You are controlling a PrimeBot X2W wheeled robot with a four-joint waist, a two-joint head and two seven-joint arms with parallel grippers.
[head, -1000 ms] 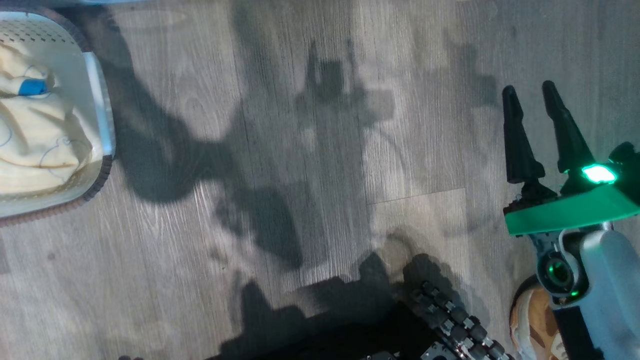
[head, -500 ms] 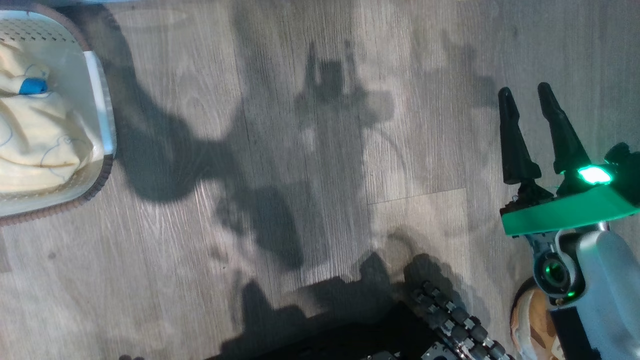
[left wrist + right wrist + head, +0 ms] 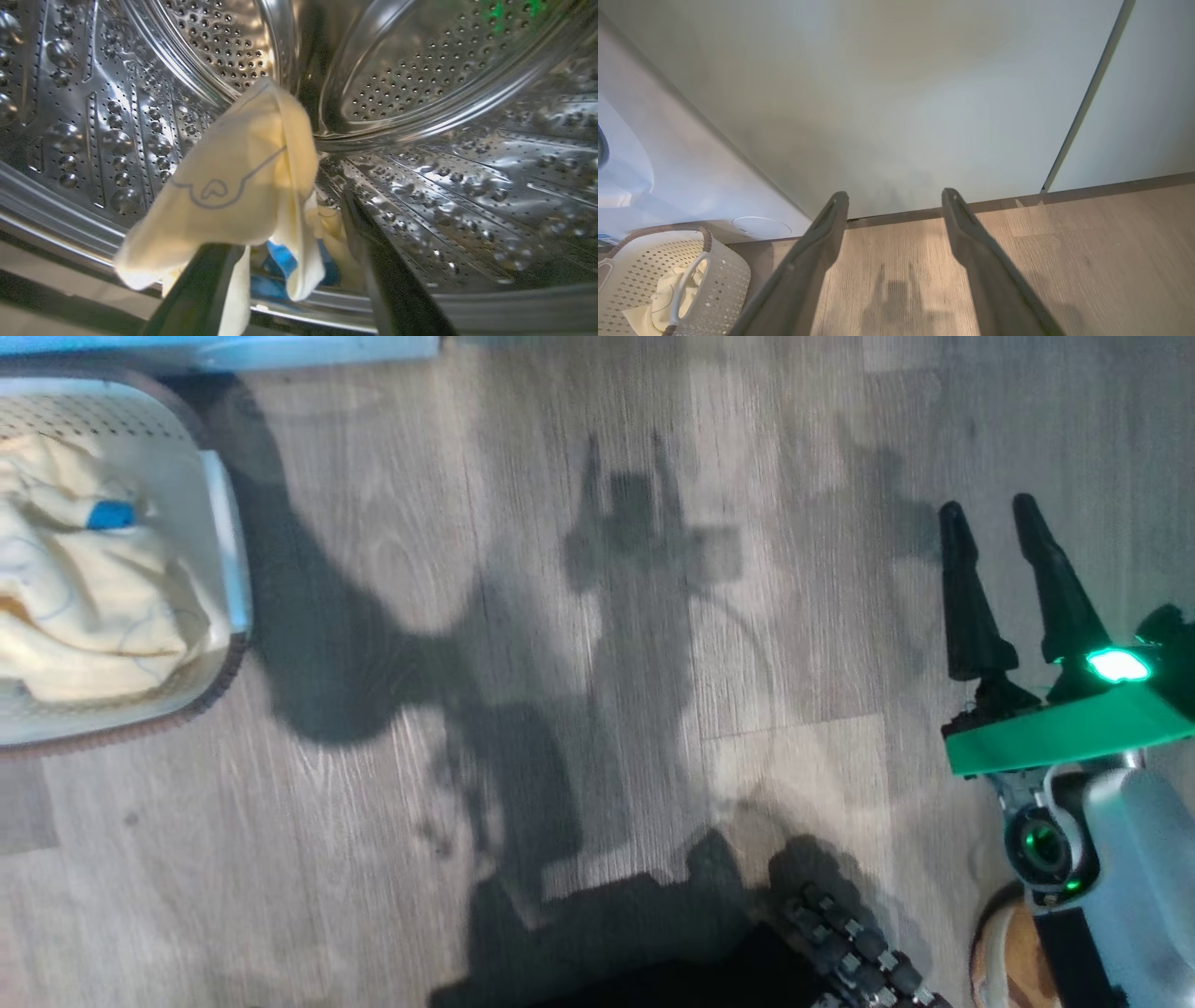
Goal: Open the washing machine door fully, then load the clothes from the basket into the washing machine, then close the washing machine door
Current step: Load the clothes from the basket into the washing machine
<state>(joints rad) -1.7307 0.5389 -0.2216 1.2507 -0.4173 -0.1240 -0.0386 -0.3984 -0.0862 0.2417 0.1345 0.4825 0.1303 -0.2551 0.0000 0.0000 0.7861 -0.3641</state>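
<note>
- The left gripper (image 3: 285, 224) is reaching into the steel drum (image 3: 420, 70) of the washing machine (image 3: 644, 140). Its two fingers are standing wide apart and pinching nothing.
- A pale yellow garment (image 3: 233, 186) is hanging draped over the finger on that view's left (image 3: 196, 294). It looks as though it is being let go there so that it drops onto the drum floor.
- A blue piece (image 3: 280, 261) is lying low in the drum, just behind the garment and between the fingers.
- The right gripper (image 3: 988, 506) is hovering over the wood floor (image 3: 579, 616) at the right, jaws parted and empty. It is keeping well apart from the basket (image 3: 217, 679), probably to leave the left arm room.
- The basket is sitting on the floor at the far left, near the machine's front by the round flap (image 3: 761, 227), likely so each carry is short.
- The remaining clothes (image 3: 103, 597) are lying heaped inside it, a second blue piece (image 3: 110, 513) on top, so loading seems only partly done.
- The risk in pulling back is the finger dragging the draped garment out again.
</note>
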